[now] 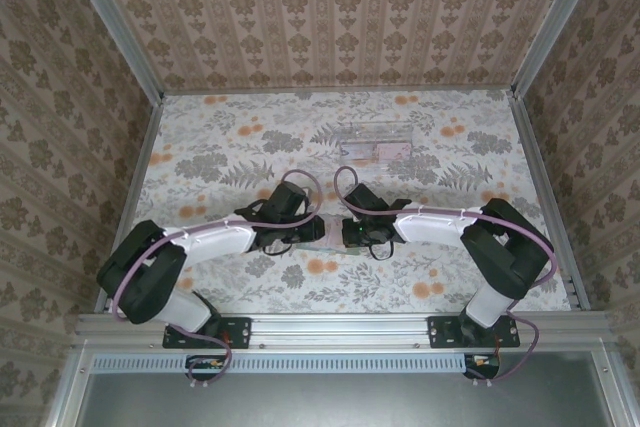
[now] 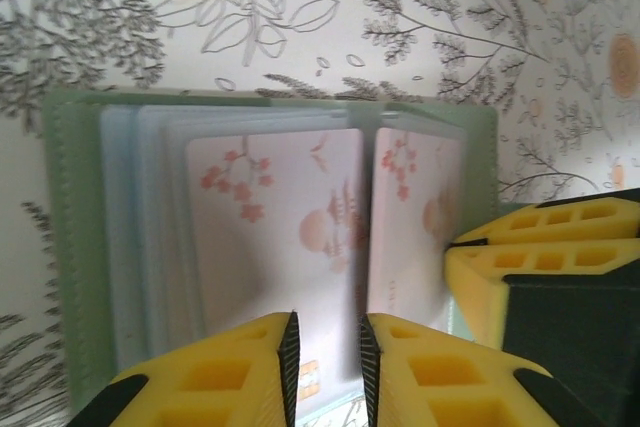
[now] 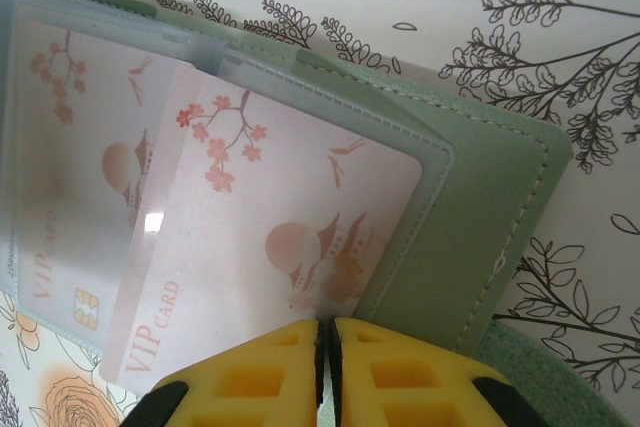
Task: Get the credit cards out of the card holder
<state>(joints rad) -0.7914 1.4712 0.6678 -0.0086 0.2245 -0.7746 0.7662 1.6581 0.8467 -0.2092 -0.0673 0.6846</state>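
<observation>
The card holder (image 3: pixel 480 217) is a soft green wallet with clear sleeves, lying open on the flowered table between both arms (image 1: pixel 313 230). A pale pink credit card (image 3: pixel 270 237) marked "VIP CARD" sticks partway out of a sleeve. My right gripper (image 3: pixel 327 332) is slightly open at that card's near edge. A second pale pink card (image 2: pixel 270 237) sits in the neighbouring sleeve. My left gripper (image 2: pixel 327 362) stands at the holder's near edge with its jaws a narrow gap apart, straddling the fold between sleeves; a card face shows in the gap. The right gripper's yellow fingers (image 2: pixel 540 257) appear at the holder's right side.
A clear plastic tray (image 1: pixel 375 137) stands farther back at the table's middle, with a pale pinkish card (image 1: pixel 388 150) in it. Metal frame rails (image 1: pixel 140 177) and patterned walls bound the table on three sides. Both arms (image 1: pixel 215 242) meet at the table's centre.
</observation>
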